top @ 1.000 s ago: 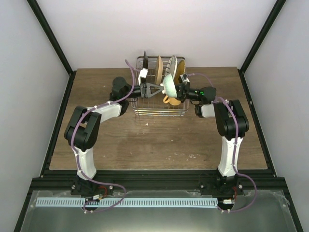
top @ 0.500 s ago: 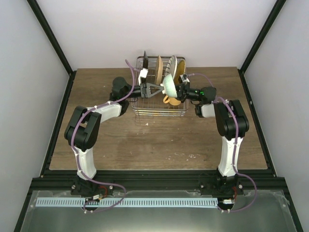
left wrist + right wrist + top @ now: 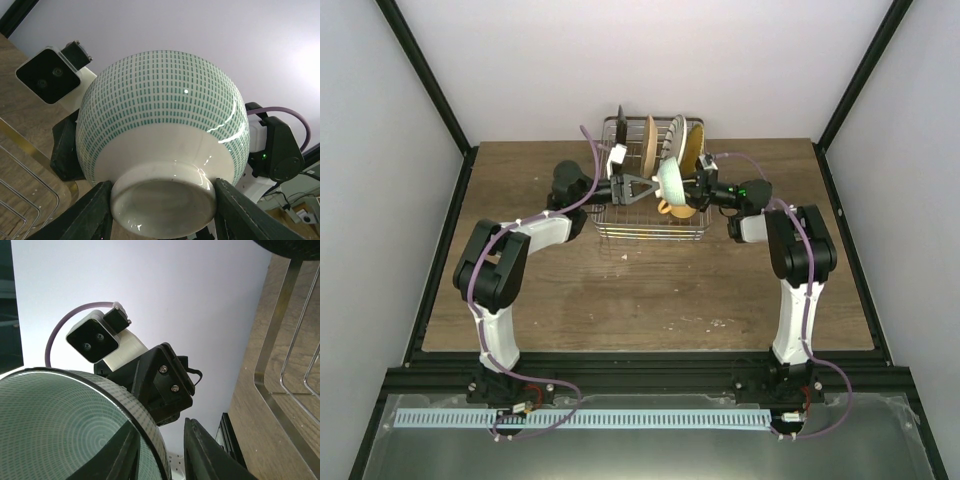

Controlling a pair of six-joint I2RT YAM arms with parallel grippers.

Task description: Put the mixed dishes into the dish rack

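The mint-green bowl (image 3: 670, 180) hangs on edge over the dish rack (image 3: 645, 232), between both grippers. My left gripper (image 3: 645, 187) is shut on the bowl's white foot (image 3: 162, 200), with a finger against each side. My right gripper (image 3: 692, 186) is open around the bowl's rim (image 3: 150, 435): one finger is inside the bowl, and the other finger (image 3: 205, 455) stands clear of the outer wall. In the rack stand a dark-rimmed plate (image 3: 620, 125), a woven tan plate (image 3: 648, 145) and a striped plate (image 3: 676, 135). A yellow mug (image 3: 672, 208) lies below the bowl.
The rack sits at the far middle of the wooden table (image 3: 620, 290). Its wires show in the left wrist view (image 3: 20, 165) and the right wrist view (image 3: 295, 365). Black frame posts and white walls enclose the table on both sides.
The bowl has turned slightly more upright between the grippers. The right wrist has shifted a little to the right. The left arm has hardly moved.
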